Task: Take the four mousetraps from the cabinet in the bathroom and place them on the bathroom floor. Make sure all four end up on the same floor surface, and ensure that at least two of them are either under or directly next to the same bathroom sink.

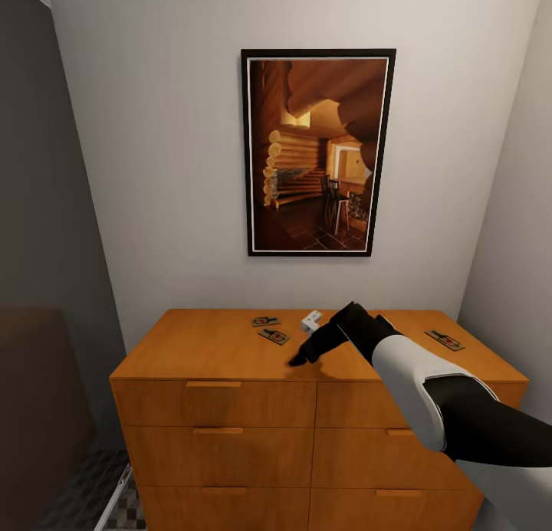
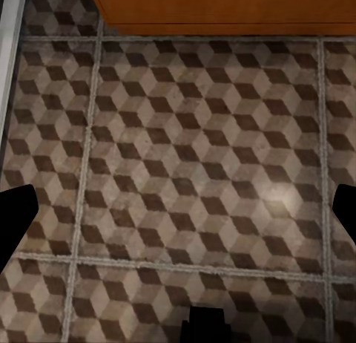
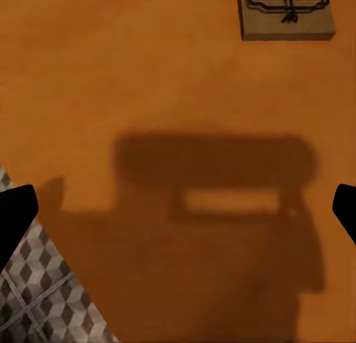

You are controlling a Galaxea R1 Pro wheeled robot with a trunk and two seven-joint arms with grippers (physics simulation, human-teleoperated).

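Note:
The orange-brown cabinet (image 1: 222,347) stands against the wall, and three mousetraps lie flat on its top. Two of them (image 1: 265,321) (image 1: 274,335) are near the middle and one (image 1: 445,339) is at the right end. My right gripper (image 1: 300,357) hovers over the top near the front edge, just right of the middle pair. In the right wrist view it (image 3: 178,209) is open above bare wood, with one mousetrap (image 3: 285,12) ahead of it. My left gripper (image 2: 178,217) is open and empty over the bathroom floor (image 2: 185,172). The sink is out of view.
A small white part of my right wrist shows above the cabinet top beside the middle traps. A framed picture (image 1: 317,152) hangs on the wall above. Walls close in on both sides. The cabinet's base (image 2: 222,9) edges the tiles, with patterned floor (image 1: 92,485) at its left.

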